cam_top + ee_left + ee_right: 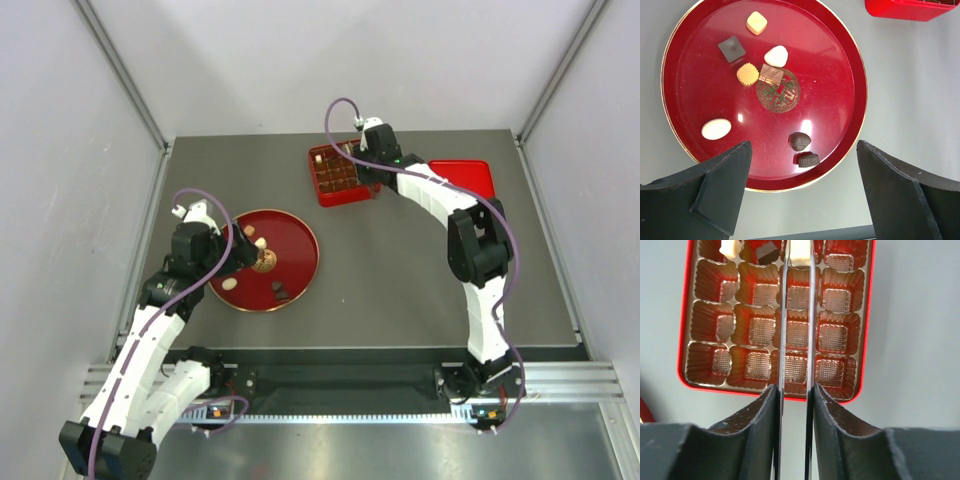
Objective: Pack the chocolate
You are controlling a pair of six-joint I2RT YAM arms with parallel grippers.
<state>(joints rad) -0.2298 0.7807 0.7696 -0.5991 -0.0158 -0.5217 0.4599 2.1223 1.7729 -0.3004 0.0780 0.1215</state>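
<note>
Several chocolate pieces lie on the round red plate (840,65): a cream square (756,22), a dark square (731,49), a white oval (776,56), a tan block (771,74) and two dark pieces (799,140) near the front rim. My left gripper (803,172) hangs open above that rim, holding nothing. My right gripper (795,390) is shut on metal tweezers (782,340). Their tips clasp a cream piece (801,251) over the far row of the red chocolate box (685,377). A cream piece (730,247) and a dark piece (765,251) sit in far cells.
The box's red lid (465,178) lies flat to the right of the box (335,175). A golden crest is printed at the plate's middle. White walls enclose the table on three sides.
</note>
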